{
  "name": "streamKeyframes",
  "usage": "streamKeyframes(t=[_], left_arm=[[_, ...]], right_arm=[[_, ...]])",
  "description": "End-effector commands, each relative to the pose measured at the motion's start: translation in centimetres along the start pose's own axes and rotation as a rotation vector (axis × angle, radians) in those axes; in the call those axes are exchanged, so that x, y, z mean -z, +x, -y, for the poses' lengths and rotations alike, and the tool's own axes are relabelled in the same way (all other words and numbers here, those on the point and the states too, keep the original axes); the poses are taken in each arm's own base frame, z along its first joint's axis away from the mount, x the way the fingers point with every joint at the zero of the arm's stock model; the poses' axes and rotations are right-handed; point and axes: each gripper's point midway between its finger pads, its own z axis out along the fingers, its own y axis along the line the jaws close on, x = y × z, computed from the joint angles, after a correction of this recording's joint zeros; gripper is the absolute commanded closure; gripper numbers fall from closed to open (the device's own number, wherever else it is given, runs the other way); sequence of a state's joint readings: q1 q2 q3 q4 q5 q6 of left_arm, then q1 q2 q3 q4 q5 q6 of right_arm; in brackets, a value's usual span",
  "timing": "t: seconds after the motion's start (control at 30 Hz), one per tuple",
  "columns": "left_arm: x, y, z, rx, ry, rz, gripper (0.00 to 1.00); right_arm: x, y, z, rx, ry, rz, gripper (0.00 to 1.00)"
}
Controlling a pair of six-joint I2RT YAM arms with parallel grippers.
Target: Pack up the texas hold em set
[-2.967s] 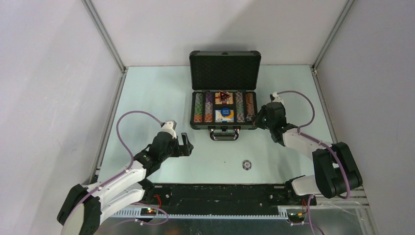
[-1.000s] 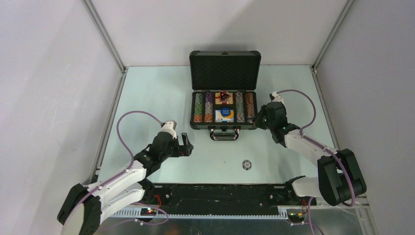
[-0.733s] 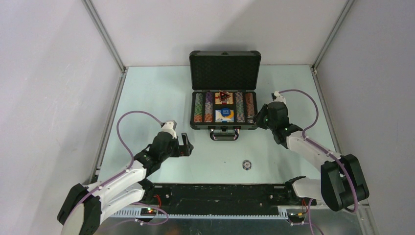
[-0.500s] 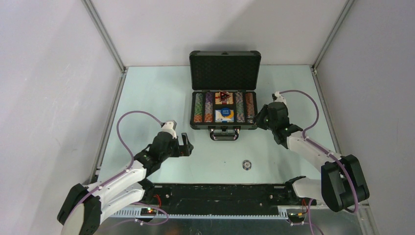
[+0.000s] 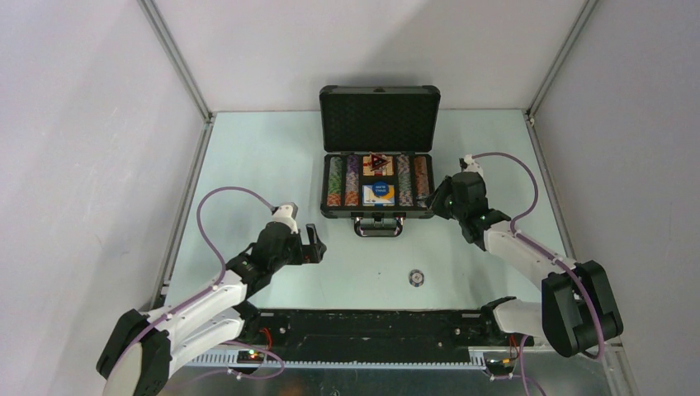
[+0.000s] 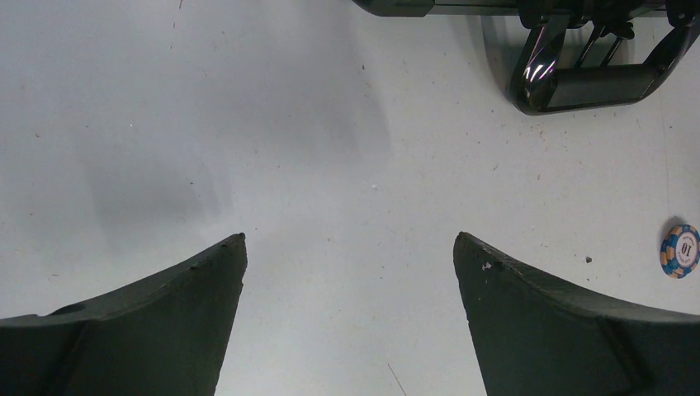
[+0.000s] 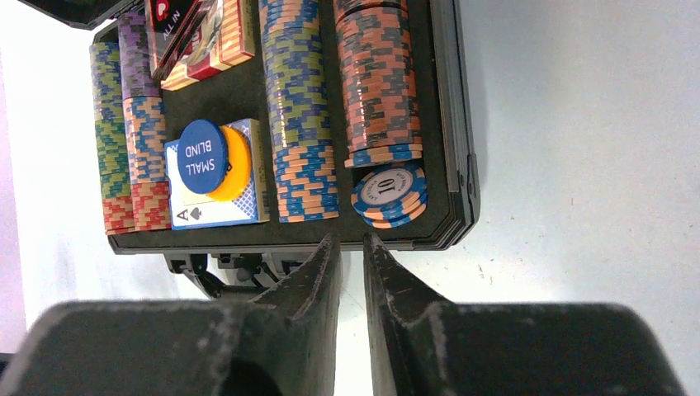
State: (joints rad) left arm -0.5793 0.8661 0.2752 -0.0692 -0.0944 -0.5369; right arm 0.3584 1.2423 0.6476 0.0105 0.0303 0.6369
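The case lies open at the far middle of the table, with its lid behind and its handle in front. Inside, the left chip rows and the right chip rows have two card boxes between them. The marker lies on the far card box, and two buttons on the near card box. A loose chip lies on the table in front of the case, right of the handle.

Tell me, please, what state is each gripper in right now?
Left gripper: wide open, holding nothing.
Right gripper: barely open, only a narrow gap between the fingers, holding nothing.
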Motion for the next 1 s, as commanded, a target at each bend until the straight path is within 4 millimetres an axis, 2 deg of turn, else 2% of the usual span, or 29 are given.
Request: streamKeyframes(t=[0.0, 0.37, 0.97], left_arm=[[0.0, -2.8, 1.2, -0.014, 0.030, 0.074, 0.00], [0.0, -2.8, 1.2, -0.015, 0.030, 0.073, 0.00], [0.0, -2.8, 1.2, -0.015, 0.028, 0.072, 0.00]], right_arm=[[0.0, 0.1, -0.3, -0.015, -0.013, -0.008, 0.80], [-0.6, 0.8, 0.2, -0.020, 0.005, -0.032, 0.80], [-1.4, 0.7, 0.7, -0.023, 0.015, -0.030, 0.80]])
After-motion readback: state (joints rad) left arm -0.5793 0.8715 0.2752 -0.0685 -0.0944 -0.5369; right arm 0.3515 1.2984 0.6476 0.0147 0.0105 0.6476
